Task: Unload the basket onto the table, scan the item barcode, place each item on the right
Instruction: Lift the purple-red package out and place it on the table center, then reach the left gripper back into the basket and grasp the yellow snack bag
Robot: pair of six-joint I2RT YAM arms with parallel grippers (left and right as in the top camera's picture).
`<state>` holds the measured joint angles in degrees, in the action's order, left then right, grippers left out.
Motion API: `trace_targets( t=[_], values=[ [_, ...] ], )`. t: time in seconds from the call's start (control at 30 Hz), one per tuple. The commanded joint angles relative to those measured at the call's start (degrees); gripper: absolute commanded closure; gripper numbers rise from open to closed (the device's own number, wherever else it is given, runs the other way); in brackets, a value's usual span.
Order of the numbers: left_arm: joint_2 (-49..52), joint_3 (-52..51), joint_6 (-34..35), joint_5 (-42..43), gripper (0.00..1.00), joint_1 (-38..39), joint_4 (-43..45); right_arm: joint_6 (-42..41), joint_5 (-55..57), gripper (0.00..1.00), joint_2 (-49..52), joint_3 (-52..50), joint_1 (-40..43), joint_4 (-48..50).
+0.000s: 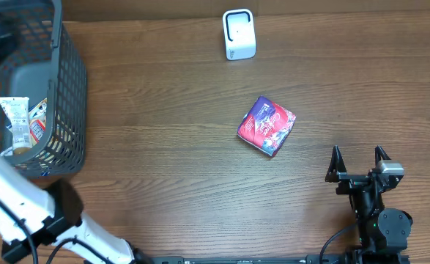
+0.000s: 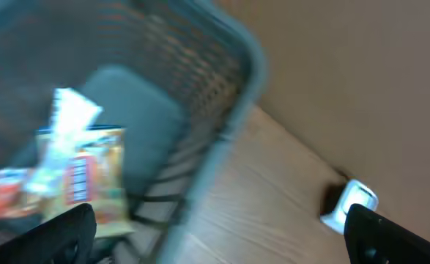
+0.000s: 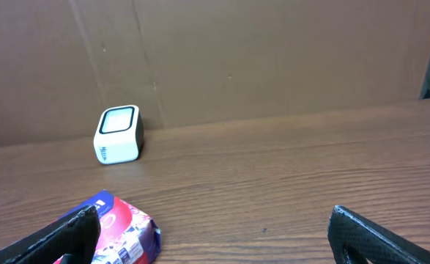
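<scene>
Overhead cam: 1 white scanner (image 1: 238, 34) at the far edge of the desk (image 1: 163, 183), 1 red-purple packet (image 1: 267, 125), 1 dark mesh basket (image 1: 72, 81), 2 pincers. The red-purple packet lies flat on the desk, nearer the robot than the scanner & slightly to its right, w/ a clear gap btw them. The basket sits well left of the scanner, at the desk's left edge. Left wrist cam shows at least 2 snack packets (image 2: 83, 176) inside it, too blurred for an exact count.

Right pincer (image 1: 357, 152): further right of the scanner than the red-purple packet is, & closer to the robot. It is low over the desk, fingers spread wide, gripping nothing. The red-purple packet is ahead of it & to its left, apart. Right wrist cam shows that packet's corner just by the left finger at the frame bottom, w/ the scanner upright beyond it against the brown back wall (image 3: 273, 59).

Left pincer (image 2: 218, 220): well left of the scanner, over the basket, fingers wide apart & empty, snack packets below it. The red-purple packet is far off to its right.
</scene>
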<state>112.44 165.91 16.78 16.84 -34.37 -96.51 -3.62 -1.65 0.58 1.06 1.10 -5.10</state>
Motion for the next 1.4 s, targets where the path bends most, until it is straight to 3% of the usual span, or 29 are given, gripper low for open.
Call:
trace_targets(
  t=[0.0, 0.17, 0.23, 0.7, 0.83, 1.07, 1.13, 1.27, 1.37],
  values=[
    [0.3, -5.9, -0.6, -3.1, 0.00, -3.0, -0.3, 0.3, 0.1, 0.00, -0.4, -0.6, 0.1, 0.3],
    [0.3, -22.4, 3.9, -20.0, 0.00, -3.1, -0.2, 0.2, 0.1, 0.00, -0.4, -0.6, 0.1, 0.3],
    [0.4, -27.7, 4.4, -22.6, 0.00, -3.2, 1.1, 0.2, 0.1, 0.00, -0.4, -0.6, 0.1, 0.3],
    [0.4, -64.3, 0.2, -15.7, 0.00, -2.3, 27.4, 0.2, 0.1, 0.00, -0.4, -0.6, 0.1, 0.3],
    [0.4, -71.7, -0.5, -15.8, 0.05, -1.7, 33.4, 0.3, 0.1, 0.00, -0.4, -0.6, 0.1, 0.3],
    [0.4, -81.6, -0.5, -19.2, 0.24, -1.6, 42.0, 0.2, 0.1, 0.00, -0.4, -0.6, 0.1, 0.3],
    [0.4, -83.4, -0.5, -20.9, 0.36, -1.6, 43.5, 0.2, 0.1, 0.00, -0.4, -0.6, 0.1, 0.3],
    [0.3, -85.0, -0.5, -22.8, 0.96, -1.6, 44.7, 0.2, 0.1, 0.00, -0.4, -0.6, 0.1, 0.3],
    [0.3, -81.0, -0.5, -21.5, 0.96, -1.7, 41.0, 0.2, 0.1, 0.00, -0.4, -0.6, 0.1, 0.3]
  ],
)
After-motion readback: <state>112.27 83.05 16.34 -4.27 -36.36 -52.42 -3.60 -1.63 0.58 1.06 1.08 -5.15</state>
